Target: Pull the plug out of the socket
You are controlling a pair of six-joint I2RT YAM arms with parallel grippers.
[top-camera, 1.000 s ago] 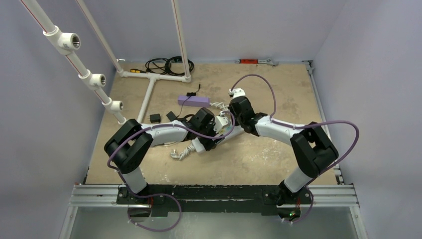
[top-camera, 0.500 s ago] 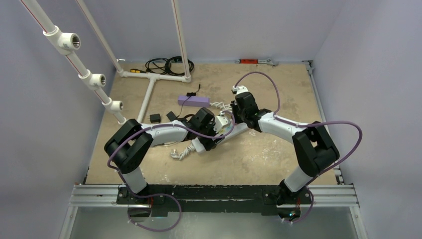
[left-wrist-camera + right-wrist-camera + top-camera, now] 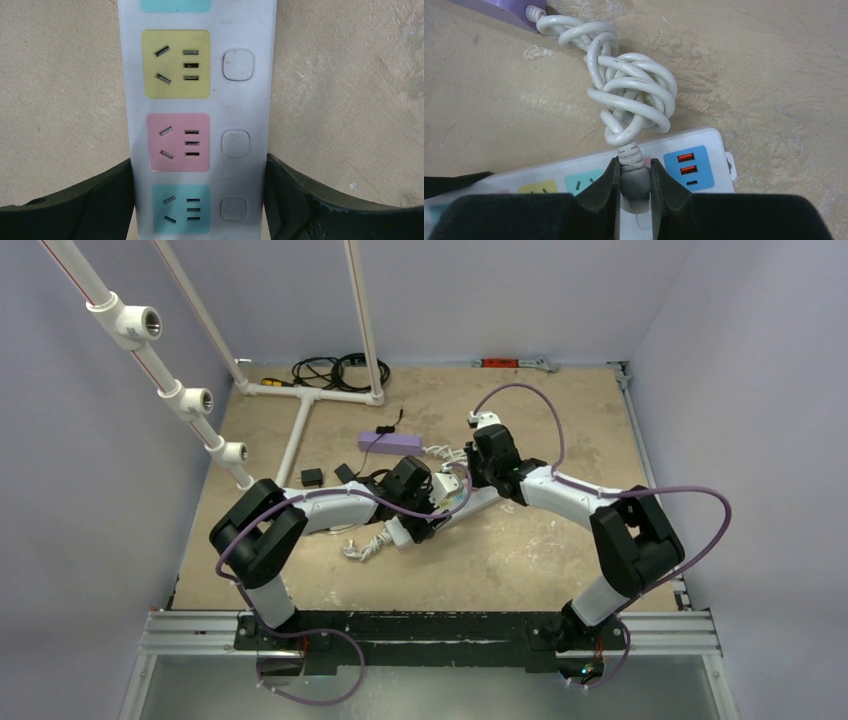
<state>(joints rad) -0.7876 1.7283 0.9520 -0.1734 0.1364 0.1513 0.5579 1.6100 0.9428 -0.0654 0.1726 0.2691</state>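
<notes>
Clamps the right pincer [image 3: 634, 172] tight on the white plug [image 3: 633, 186], right at the face of the socket [image 3: 684, 141]. Shows in that wrist view alone the blue USB panel [image 3: 689, 169] and the knotted cord [image 3: 634, 95] running to a purple box [image 3: 504, 7]. Grasps the socket's long sides with the left pincer [image 3: 200, 210]; reveals there the yellow outlet [image 3: 175, 63] and pink outlet [image 3: 177, 142]. Places both pincers mid-desk [image 3: 560, 550] from above.

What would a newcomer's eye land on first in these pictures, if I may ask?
The long white power strip with pastel outlets, centrally placed, clamped across its width by the left gripper. Next, the right gripper pinching the plug near the strip's blue USB end, with its white cord knotted in a fat bundle just beyond.
</notes>
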